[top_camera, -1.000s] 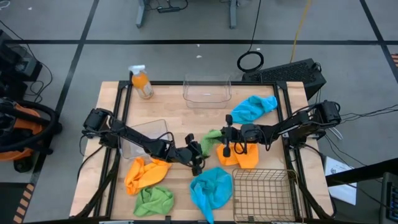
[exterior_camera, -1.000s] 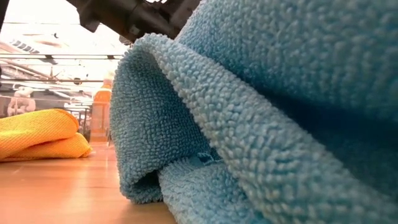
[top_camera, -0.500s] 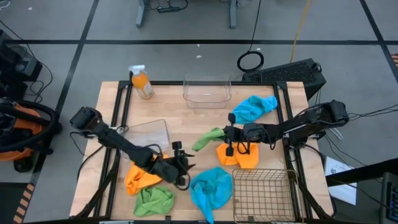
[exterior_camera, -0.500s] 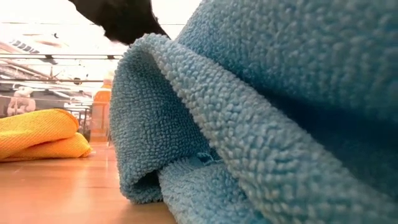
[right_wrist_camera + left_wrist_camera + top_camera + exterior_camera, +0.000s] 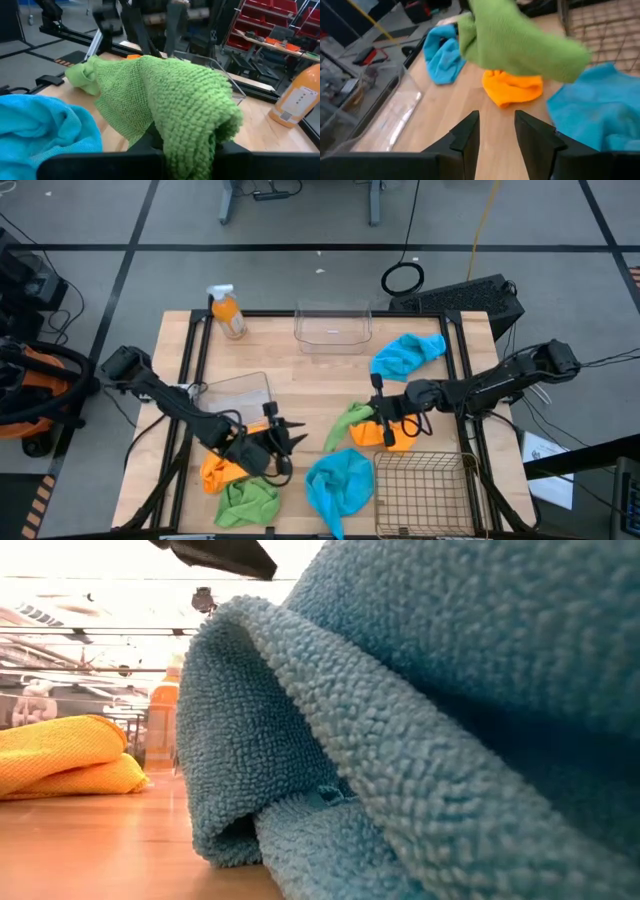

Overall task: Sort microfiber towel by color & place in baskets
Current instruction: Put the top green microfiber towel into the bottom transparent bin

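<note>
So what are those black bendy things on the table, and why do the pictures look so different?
Those are two robot arms, each ending in a two-finger claw. One camera looks down from above, one sits low on the table behind a blue cloth, and one rides on each wrist. The right gripper is pinching a green cloth over an orange cloth. The left gripper is open and empty near another orange cloth. Nearby are two clear tubs, a wire basket and a spray bottle.
</note>
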`<action>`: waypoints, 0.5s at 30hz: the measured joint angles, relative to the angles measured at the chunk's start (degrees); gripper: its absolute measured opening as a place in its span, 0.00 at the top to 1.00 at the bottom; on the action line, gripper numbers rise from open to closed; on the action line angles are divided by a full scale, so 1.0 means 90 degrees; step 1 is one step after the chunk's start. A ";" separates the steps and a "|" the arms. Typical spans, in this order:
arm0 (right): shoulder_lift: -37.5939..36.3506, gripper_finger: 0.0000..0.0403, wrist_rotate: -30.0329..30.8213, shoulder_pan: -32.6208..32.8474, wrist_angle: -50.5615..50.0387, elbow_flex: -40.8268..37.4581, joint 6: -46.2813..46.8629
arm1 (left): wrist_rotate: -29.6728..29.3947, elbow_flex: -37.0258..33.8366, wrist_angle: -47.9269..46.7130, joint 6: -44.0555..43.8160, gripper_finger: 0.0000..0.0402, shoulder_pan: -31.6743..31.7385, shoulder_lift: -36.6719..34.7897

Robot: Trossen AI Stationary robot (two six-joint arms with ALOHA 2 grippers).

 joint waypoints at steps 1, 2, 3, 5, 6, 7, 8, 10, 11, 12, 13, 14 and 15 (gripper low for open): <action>0.0001 0.94 0.0001 0.0014 0.0017 0.0000 0.0003 | 0.0005 -0.0007 0.0173 0.0007 0.68 0.0028 0.0108; 0.0001 0.94 0.0001 0.0020 0.0040 0.0000 0.0014 | 0.0016 -0.0007 0.0393 0.0076 0.68 0.0053 0.0210; 0.0001 0.94 0.0003 0.0026 0.0069 0.0000 0.0033 | 0.0100 -0.0007 0.0683 0.0194 0.68 0.0077 0.0316; 0.0003 0.94 0.0006 0.0027 0.0145 0.0000 0.0097 | 0.0341 -0.0007 0.1260 0.0486 0.68 0.0141 0.0531; 0.0003 0.93 0.0006 0.0027 0.0178 0.0000 0.0120 | 0.0411 -0.0007 0.1578 0.0650 0.67 0.0172 0.0639; 0.0003 0.93 0.0006 0.0027 0.0183 0.0000 0.0124 | 0.0423 -0.0007 0.1900 0.0802 0.66 0.0198 0.0732; 0.0003 0.93 0.0006 0.0027 0.0176 0.0000 0.0126 | 0.0373 -0.0007 0.2182 0.0930 0.65 0.0224 0.0800; 0.0003 0.93 0.0006 0.0027 0.0174 0.0000 0.0133 | 0.0074 -0.0007 0.2663 0.1038 0.63 0.0275 0.0872; 0.0003 0.93 0.0008 0.0027 0.0179 0.0000 0.0138 | 0.0004 -0.0005 0.2808 0.1048 0.62 0.0314 0.0887; 0.0003 0.93 0.0008 0.0027 0.0177 0.0000 0.0138 | -0.0007 -0.0004 0.2860 0.1047 0.61 0.0359 0.0896; 0.0004 0.93 0.0008 0.0027 0.0174 0.0000 0.0139 | 0.0001 -0.0004 0.2877 0.1043 0.61 0.0411 0.0902; 0.0006 0.93 0.0010 0.0027 0.0174 0.0000 0.0153 | 0.0056 -0.0004 0.2880 0.1037 0.60 0.0455 0.0908; 0.0006 0.93 0.0026 0.0027 0.0173 0.0000 0.0169 | 0.0196 -0.0004 0.2881 0.0999 0.59 0.0505 0.0908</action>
